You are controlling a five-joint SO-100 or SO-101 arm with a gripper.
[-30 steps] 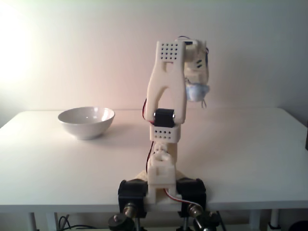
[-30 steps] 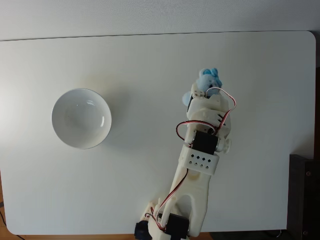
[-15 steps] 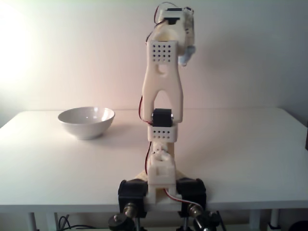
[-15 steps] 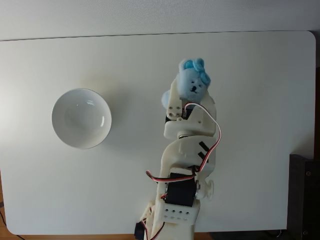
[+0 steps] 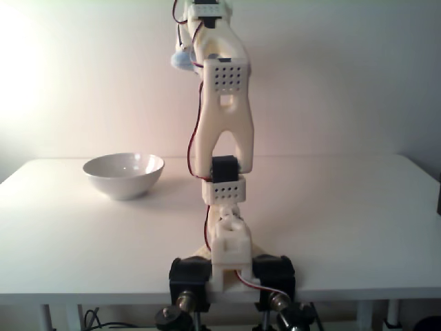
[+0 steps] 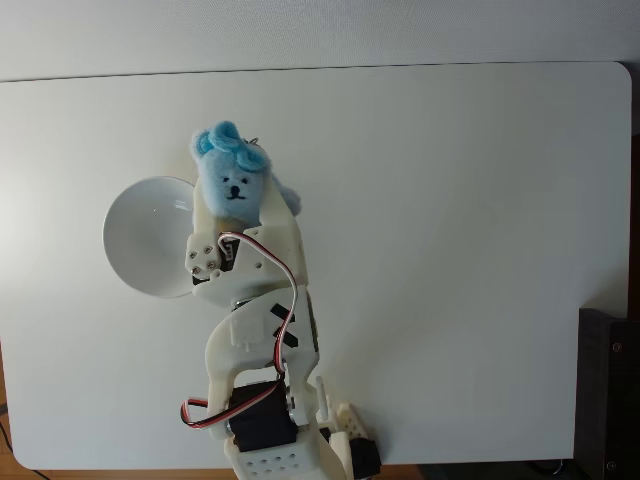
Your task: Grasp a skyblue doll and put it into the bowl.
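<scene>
A fixed view from above shows the claw [image 6: 236, 215] holding the skyblue doll [image 6: 232, 180] high up, by the bowl [image 6: 150, 235]. The grab is done. Dropping it in is left.

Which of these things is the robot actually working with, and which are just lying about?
In use:
- doll, held high in the gripper
- bowl, white, on the table

Lying about:
- dark box at the table's right edge in the top-down fixed view
- cables below the table

No text, label, brand, number or sign can be read in either fixed view.
</scene>
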